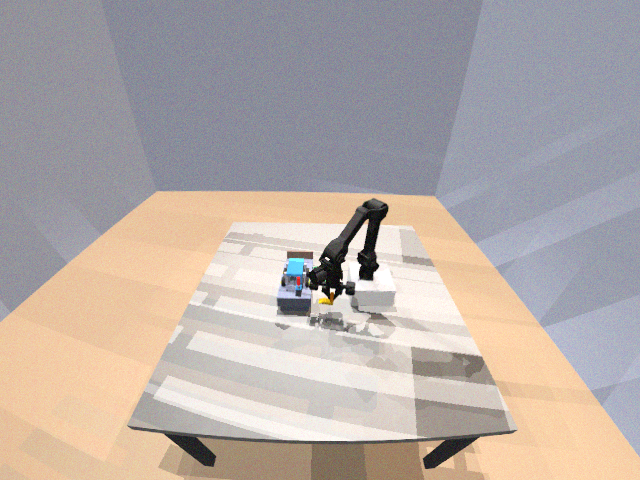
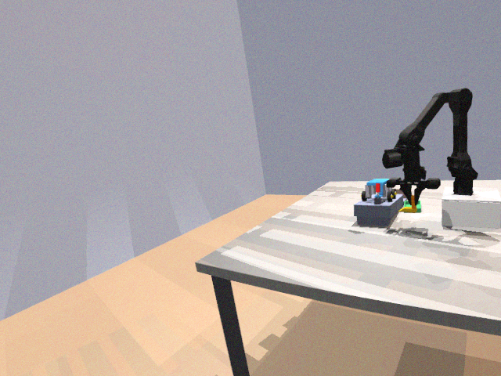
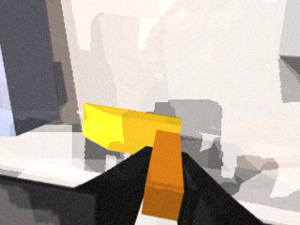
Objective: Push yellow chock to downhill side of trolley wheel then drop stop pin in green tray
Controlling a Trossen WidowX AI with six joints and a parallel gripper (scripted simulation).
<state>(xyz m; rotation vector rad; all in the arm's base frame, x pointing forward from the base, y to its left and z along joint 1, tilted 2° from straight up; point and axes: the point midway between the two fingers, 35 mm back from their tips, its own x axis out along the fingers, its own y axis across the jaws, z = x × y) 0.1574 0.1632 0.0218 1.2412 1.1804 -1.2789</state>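
Observation:
My gripper [image 1: 333, 298] [image 2: 412, 201] [image 3: 164, 157] is shut on the orange handle of the yellow chock [image 1: 324, 300] [image 2: 407, 210] [image 3: 133, 131]. The chock hangs above the table beside the ramp's near end, its shadow lying apart below it. Its yellow wedge points toward the ramp; its black rubber base cannot be made out. The blue-topped trolley [image 1: 296, 266] [image 2: 378, 182] stands on the grey-blue ramp [image 1: 294, 303] [image 2: 373, 214] [image 3: 29, 70]. The red-headed stop pin [image 1: 298, 281] [image 2: 377, 187] stands upright at the trolley's near side. The green tray [image 2: 419, 207] shows behind the fingers, mostly hidden in the top view.
The arm's white base block [image 1: 373, 296] [image 2: 471, 215] stands right of the gripper. A brown end board [image 1: 299, 254] stands at the far end of the ramp. The ramp's side wall is close to the left of the chock.

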